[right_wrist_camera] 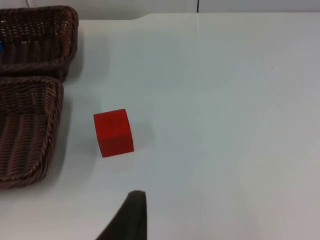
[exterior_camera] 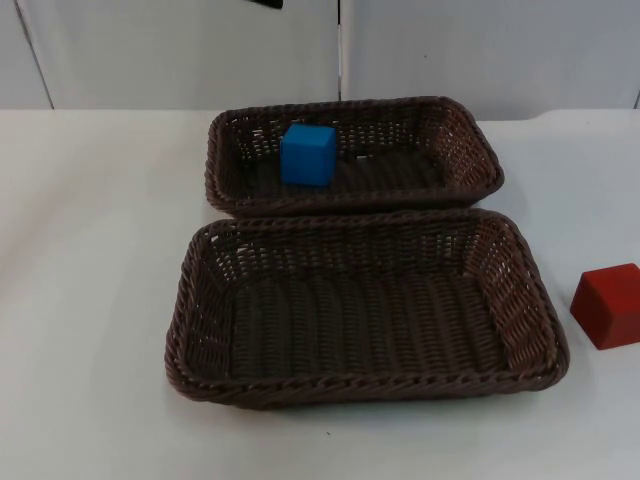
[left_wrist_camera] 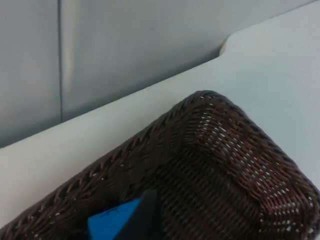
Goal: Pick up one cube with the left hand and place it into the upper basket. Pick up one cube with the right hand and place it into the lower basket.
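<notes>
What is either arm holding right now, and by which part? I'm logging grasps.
Nothing is held. The blue cube lies in the upper basket; the red cube sits on the table, untouched.

- A corner of the brown woven upper basket [left_wrist_camera: 220, 145] — its braided rim runs away from that corner along two sides.
- Inside it lies the blue cube [left_wrist_camera: 112, 225], partly hidden behind the left gripper's black fingertip [left_wrist_camera: 145, 217].
- The basket stands on the white table [left_wrist_camera: 270, 65], whose rounded far corner meets the grey partition wall [left_wrist_camera: 125, 45] — a vertical seam runs down that wall.
</notes>
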Controlling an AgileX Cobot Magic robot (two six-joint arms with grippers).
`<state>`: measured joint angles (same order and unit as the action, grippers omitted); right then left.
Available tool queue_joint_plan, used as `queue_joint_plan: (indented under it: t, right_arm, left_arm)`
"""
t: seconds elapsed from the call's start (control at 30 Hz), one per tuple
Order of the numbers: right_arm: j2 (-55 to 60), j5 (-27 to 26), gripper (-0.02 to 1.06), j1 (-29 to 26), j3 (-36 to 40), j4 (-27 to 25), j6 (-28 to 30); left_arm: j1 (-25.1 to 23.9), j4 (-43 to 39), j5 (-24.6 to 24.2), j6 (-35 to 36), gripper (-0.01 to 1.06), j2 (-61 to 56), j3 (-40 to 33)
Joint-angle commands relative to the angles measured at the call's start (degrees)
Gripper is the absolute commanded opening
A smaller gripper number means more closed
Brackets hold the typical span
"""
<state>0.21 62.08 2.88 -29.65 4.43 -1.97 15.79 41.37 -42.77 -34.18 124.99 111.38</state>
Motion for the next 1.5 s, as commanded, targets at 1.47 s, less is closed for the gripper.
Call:
queue_joint_plan:
  t: [1.47]
  right_arm:
    - [-0.21,-0.34,1.05,-0.25,0.14,0.06,0.28]
  left_arm:
    - [0.13,-12.58,6.22,8.72,0.93,-32.40,-31.45]
